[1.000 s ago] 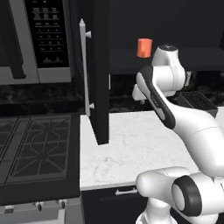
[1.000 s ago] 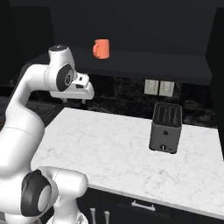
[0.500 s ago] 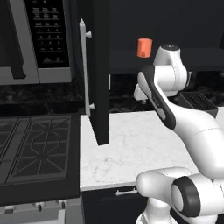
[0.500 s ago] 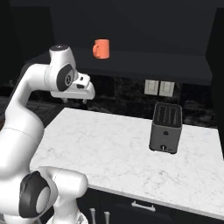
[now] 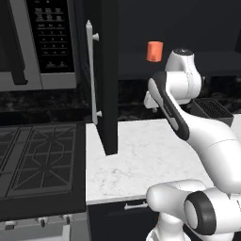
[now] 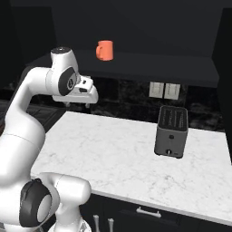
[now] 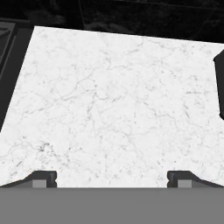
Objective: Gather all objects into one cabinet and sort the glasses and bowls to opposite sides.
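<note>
Hand view: gripper (image 7: 112, 177) spread wide, nothing between the tips, which sit far apart at bottom left and bottom right of frame. It looks down on the white marble counter (image 7: 109, 100); a dark edge at left, probably the stovetop (image 7: 6, 52), hard to tell from this angle.

Left base view: orange-red cup (image 5: 155, 51) upper centre-right, upright on the dark shelf of the black cabinet (image 5: 141, 70). Cabinet door (image 5: 107, 70) stands open at centre, pale bar handle (image 5: 90, 70) on its left face. Microwave (image 5: 47, 42) upper left, stovetop lower left. White arm rises from lower right, its hand area just below and right of the cup, not touching it.

Right base view: same cup (image 6: 104, 50) top centre-left on the shelf, above the arm's wrist. Dark toaster (image 6: 171, 131) centre-right on the counter, two wall outlets (image 6: 164, 89) behind it.
</note>
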